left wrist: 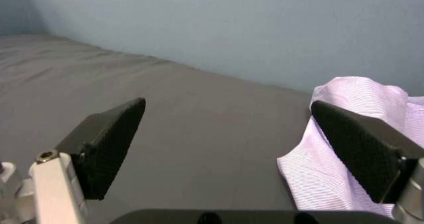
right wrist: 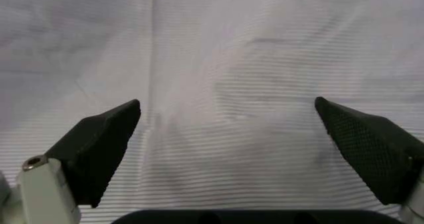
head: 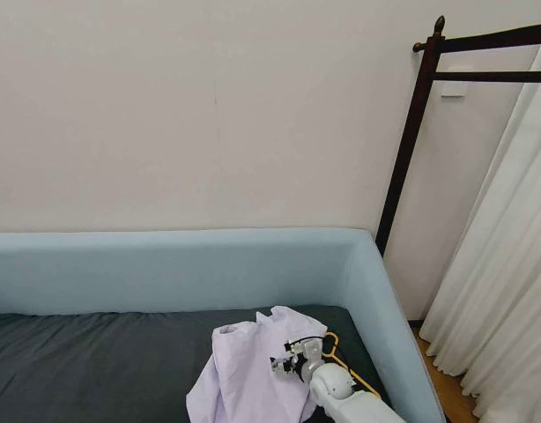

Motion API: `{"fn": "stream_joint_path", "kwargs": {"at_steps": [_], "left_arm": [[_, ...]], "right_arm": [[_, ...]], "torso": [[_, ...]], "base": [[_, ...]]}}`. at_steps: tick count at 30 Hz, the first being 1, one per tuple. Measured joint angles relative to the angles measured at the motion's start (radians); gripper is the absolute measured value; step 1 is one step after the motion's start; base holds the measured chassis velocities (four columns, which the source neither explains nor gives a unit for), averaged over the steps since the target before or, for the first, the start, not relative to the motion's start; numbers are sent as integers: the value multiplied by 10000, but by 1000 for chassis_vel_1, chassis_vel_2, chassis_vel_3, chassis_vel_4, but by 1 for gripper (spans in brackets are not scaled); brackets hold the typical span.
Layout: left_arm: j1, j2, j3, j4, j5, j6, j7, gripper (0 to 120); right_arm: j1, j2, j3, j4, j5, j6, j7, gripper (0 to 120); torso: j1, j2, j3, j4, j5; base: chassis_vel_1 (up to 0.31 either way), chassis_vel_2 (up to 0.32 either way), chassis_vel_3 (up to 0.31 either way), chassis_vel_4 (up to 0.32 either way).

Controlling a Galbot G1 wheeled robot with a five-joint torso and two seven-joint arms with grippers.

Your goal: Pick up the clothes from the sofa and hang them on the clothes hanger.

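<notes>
A pale lilac striped shirt (head: 248,370) lies crumpled on the sofa's dark seat cushion (head: 94,361), near the right armrest. A yellow hanger (head: 341,357) pokes out from under it on the right. My right gripper (head: 288,361) hovers just over the shirt, open, and the right wrist view has the shirt's fabric (right wrist: 232,85) close beneath the spread fingers (right wrist: 99,144). My left gripper (left wrist: 232,149) is open over the bare cushion (left wrist: 185,134), with the shirt (left wrist: 344,134) beside one finger. The dark wooden clothes rack (head: 411,132) stands behind the sofa's right end.
The light blue sofa back (head: 165,269) and right armrest (head: 385,326) wall in the seat. White curtains (head: 508,264) hang at the right beside the rack. Wooden floor (head: 447,388) shows to the right of the sofa.
</notes>
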Motion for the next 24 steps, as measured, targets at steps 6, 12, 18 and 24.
{"fn": "stream_joint_path", "kwargs": {"at_steps": [6,12,18,24], "left_arm": [[-81,27,-6,88,-24,-12,-1,99],[-139,-20,21,193,7,-61,1,99],[-174,13,-27,206,-66,-73,3,99],[-153,34,-54,197,-145,-116,5,99]], "right_arm": [[256,500,74,-1003,-865,537,-51,77],[265,399,-263,-892,-842,518,-34,54],[376,523,-327,-1262,-859,449,-54,32],[381,453,-314,-1130,-771,447,9,11]], "torso": [[-1,0,0,3,1],[-1,2,-1,2,0],[-1,1,-1,2,2],[-1,1,-1,3,2]], "base": [[0,0,0,0],[0,0,0,0],[0,0,0,0],[0,0,0,0]]}}
